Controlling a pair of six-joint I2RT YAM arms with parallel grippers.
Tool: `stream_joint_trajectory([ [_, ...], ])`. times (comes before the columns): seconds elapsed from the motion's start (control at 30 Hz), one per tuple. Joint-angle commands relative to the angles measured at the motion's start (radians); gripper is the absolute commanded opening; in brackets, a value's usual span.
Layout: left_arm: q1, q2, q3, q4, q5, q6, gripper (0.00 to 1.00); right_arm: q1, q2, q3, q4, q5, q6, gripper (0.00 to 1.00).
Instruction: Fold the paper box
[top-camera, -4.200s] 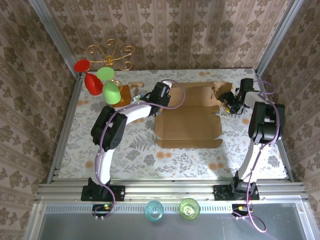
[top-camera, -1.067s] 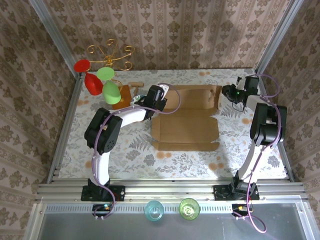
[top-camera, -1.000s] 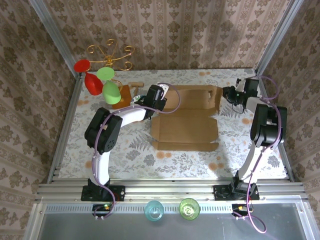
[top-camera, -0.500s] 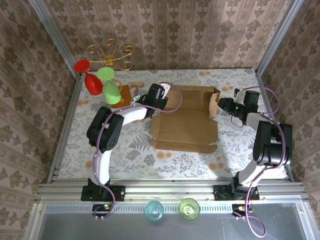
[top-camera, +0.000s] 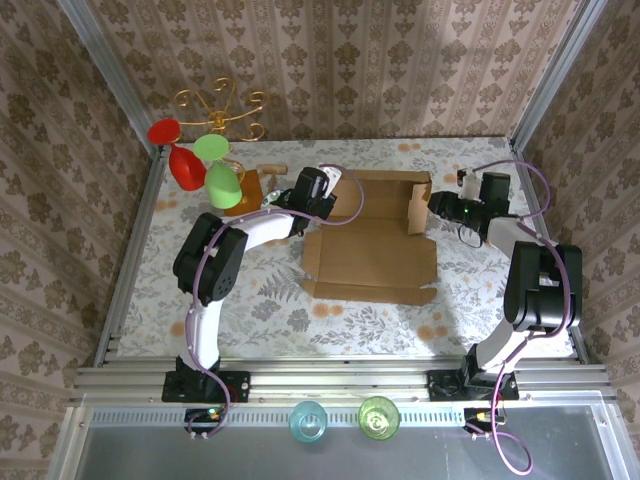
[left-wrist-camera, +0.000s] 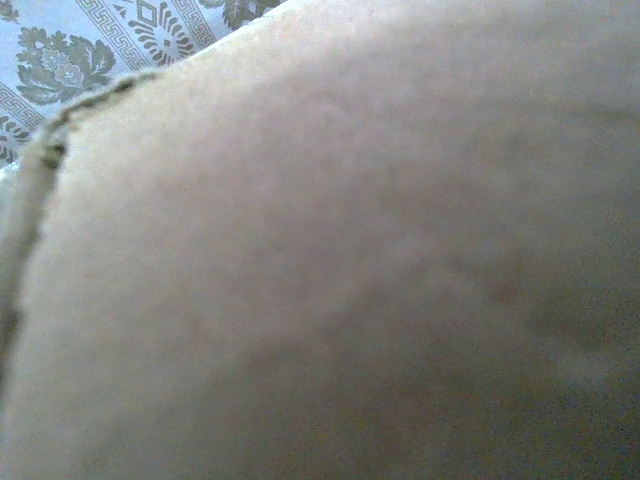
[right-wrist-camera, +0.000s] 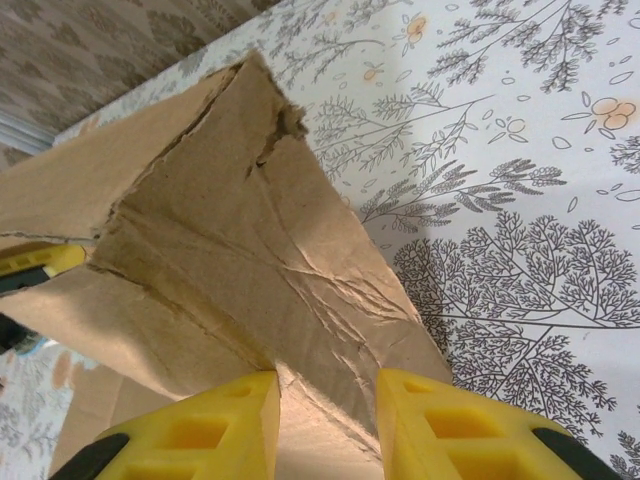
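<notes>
Raising the side walls seems the step in hand: from above, the paper box (top-camera: 372, 255) lies on the tabletop (top-camera: 250, 300) between the closed left hand (top-camera: 322, 190) and the right hand (top-camera: 437, 203); at the left wrist, cardboard (left-wrist-camera: 350, 260) sits right against that hand; at the right wrist, parted yellow fingers (right-wrist-camera: 200, 430) frame a creased flap (right-wrist-camera: 250, 260) just ahead, which I'd say next needs nudging inward.

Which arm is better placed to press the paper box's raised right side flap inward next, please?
Right: the right gripper is just outside that upright flap of the paper box, while the left gripper sits across it at the left rear corner.
</notes>
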Motion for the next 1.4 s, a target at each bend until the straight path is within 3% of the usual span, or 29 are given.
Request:
stream_joint_trajectory([
  [0.0, 0.001, 0.028, 0.009, -0.036, 0.017, 0.058, 0.0, 0.024, -0.002, 0.043, -0.055, 0.048, -0.084, 0.34],
  [0.57, 0.001, 0.031, 0.013, -0.038, 0.017, 0.056, 0.0, 0.074, -0.044, 0.037, -0.077, 0.076, -0.158, 0.41],
  [1.37, 0.001, 0.034, 0.022, -0.043, 0.024, 0.062, 0.0, 0.148, 0.064, 0.169, -0.183, 0.132, -0.223, 0.47],
])
